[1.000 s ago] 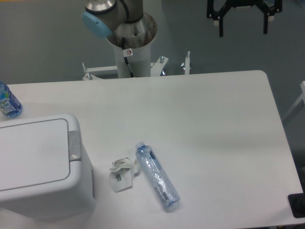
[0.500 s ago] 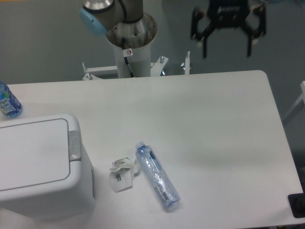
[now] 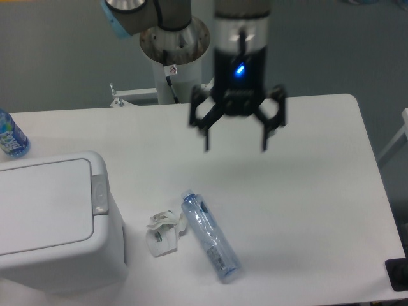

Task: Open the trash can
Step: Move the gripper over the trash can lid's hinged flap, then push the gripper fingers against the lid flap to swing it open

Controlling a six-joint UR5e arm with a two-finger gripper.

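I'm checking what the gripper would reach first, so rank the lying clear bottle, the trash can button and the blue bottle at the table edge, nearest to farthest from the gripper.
From the open gripper:
1. Clear bottle, lying just below it.
2. Grey button on the trash can rim, to the left.
3. Blue bottle, far left edge.

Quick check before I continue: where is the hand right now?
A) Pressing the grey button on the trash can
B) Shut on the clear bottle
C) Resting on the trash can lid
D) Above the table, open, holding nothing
D: the hand hangs open and empty over the table, well right of the trash can and its closed lid.
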